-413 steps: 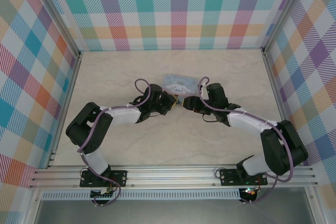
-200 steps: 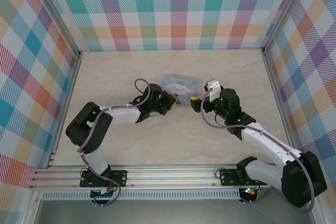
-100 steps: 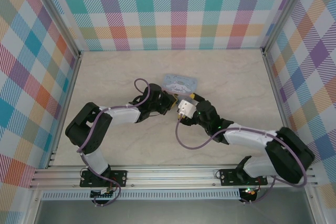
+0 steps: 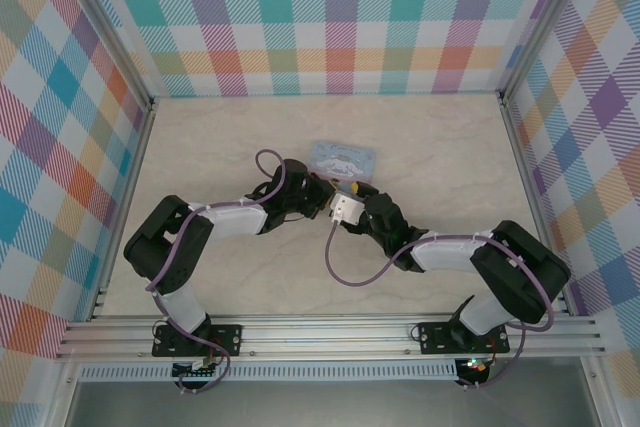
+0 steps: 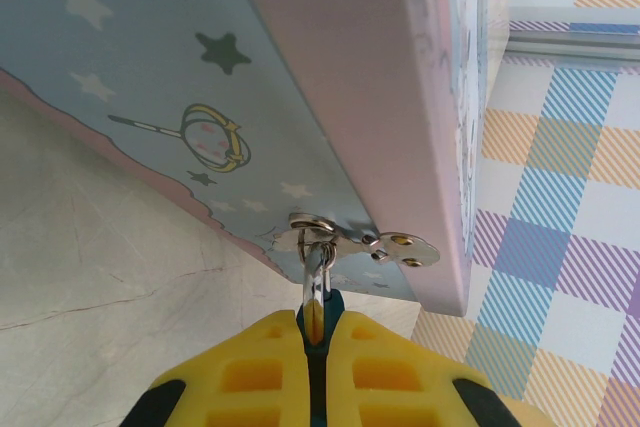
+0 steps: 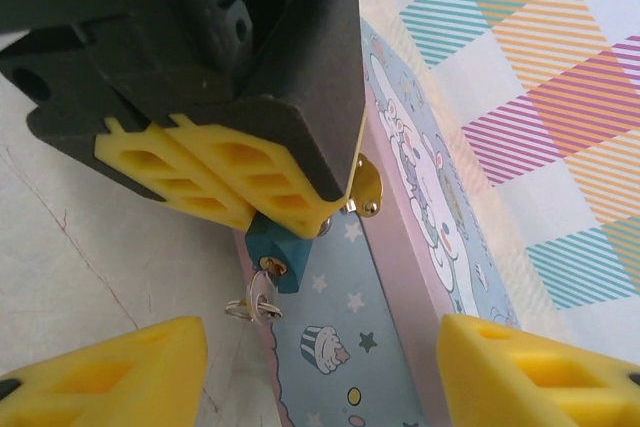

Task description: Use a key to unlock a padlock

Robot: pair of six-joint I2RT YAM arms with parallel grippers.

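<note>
L gripper [image 5: 318, 325] is clamped tight on the padlock [image 6: 272, 247], whose shackle runs thru the hasp [image 5: 355, 239] on the tin [image 6: 425, 247] front wall. The key [image 6: 264, 290] sticks out of the padlock's end just below the tin's hasp, w/ 1 small ring [image 6: 238, 309] on it. R gripper [image 6: 322, 339] faces the tin's front, jaws wide apart, touching nothing.

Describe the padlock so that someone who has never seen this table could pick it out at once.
Find the pale blue cartoon tin in the middle of the table. On its side sits a metal hasp, and beside it the yellow fingers of the left gripper clamp the padlock. It is the small teal-blue block with a tiny key at its lower end.
</note>
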